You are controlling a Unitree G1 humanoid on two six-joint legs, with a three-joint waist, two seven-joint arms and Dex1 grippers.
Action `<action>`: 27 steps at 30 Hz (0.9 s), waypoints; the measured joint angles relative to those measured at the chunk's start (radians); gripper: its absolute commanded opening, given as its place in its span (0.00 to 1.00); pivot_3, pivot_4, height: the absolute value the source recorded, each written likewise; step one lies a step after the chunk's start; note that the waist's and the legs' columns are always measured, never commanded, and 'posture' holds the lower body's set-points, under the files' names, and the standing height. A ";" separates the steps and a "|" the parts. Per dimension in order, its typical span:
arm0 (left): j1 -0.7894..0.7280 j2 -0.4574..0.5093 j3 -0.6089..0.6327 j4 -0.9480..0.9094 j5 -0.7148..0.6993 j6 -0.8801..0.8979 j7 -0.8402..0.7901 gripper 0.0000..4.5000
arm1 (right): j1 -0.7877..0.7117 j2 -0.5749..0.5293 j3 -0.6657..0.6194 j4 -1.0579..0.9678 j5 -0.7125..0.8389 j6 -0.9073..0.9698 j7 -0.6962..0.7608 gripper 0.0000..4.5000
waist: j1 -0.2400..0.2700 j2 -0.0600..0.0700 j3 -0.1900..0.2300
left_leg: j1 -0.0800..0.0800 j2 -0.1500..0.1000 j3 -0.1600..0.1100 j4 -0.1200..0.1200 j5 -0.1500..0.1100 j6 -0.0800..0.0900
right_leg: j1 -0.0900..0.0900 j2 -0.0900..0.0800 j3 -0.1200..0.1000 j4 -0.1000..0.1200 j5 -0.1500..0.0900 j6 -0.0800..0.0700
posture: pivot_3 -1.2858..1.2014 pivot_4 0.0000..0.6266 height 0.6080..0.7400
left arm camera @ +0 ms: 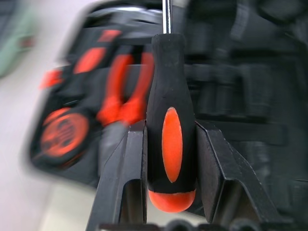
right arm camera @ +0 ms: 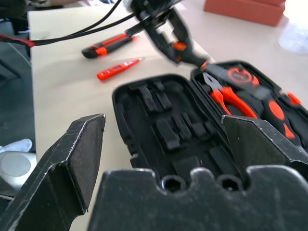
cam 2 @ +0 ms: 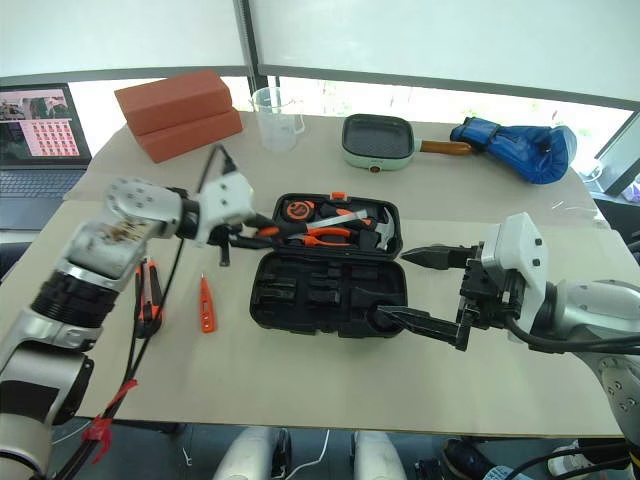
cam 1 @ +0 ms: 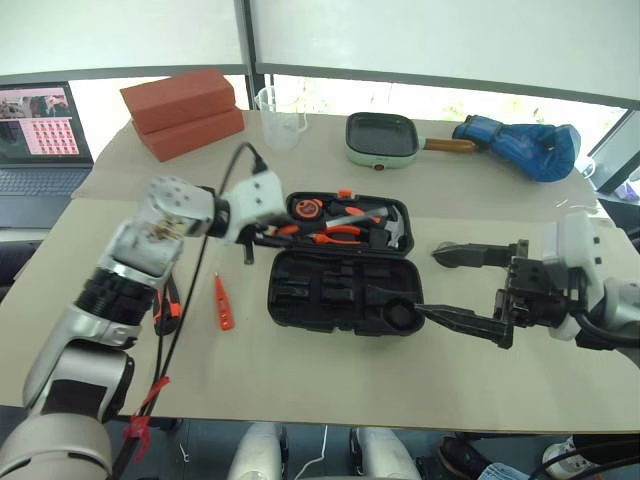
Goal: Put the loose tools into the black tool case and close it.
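The black tool case (cam 1: 340, 270) lies open on the table (cam 1: 300, 370), its far half packed with orange-handled pliers (cam 1: 335, 233), a hammer (cam 1: 385, 225) and a round tape measure (cam 1: 305, 208), its near half showing bare moulded slots. The left gripper (left arm camera: 168, 159) is clenched on an orange-and-black-handled screwdriver (left arm camera: 169, 120), fingers (left arm camera: 126, 178) pressed against both sides of the handle, and hangs at the case's far left corner; the shaft seems to point across the case, though blur makes that uncertain. The right gripper (cam 1: 455, 285) hovers at the case's right side, jaws spread wide and holding nothing. Left of the case on the tabletop lie the small slim orange tester screwdriver (cam 1: 223, 302) and, farther left, the orange-and-black utility knife (right arm camera: 108, 44).
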 measured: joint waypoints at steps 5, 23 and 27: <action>-0.021 -0.053 -0.082 0.120 0.138 -0.160 -0.018 0.19 | 0.050 0.000 -0.037 -0.013 -0.001 0.000 -0.017 1.00 | -0.002 0.000 0.000 | 0.000 0.000 -0.001 0.000 0.000 0.000 | 0.000 0.000 0.000 0.000 0.000 0.000 | 0.52 0.24 1.00; -0.090 -0.152 -0.069 0.353 0.243 -0.293 0.010 0.19 | 0.099 0.026 -0.086 -0.058 0.021 0.000 -0.090 1.00 | 0.000 0.000 0.000 | -0.001 0.000 -0.004 0.003 -0.001 0.001 | 0.000 0.000 0.001 0.000 0.001 0.002 | 0.52 0.24 1.00; -0.092 -0.156 -0.061 0.365 0.249 -0.297 0.000 0.19 | 0.096 0.026 -0.086 -0.058 0.021 0.000 -0.095 1.00 | -0.001 0.000 0.000 | -0.001 0.000 -0.004 0.003 -0.001 0.001 | 0.000 0.000 0.001 0.000 0.001 0.002 | 0.52 0.24 1.00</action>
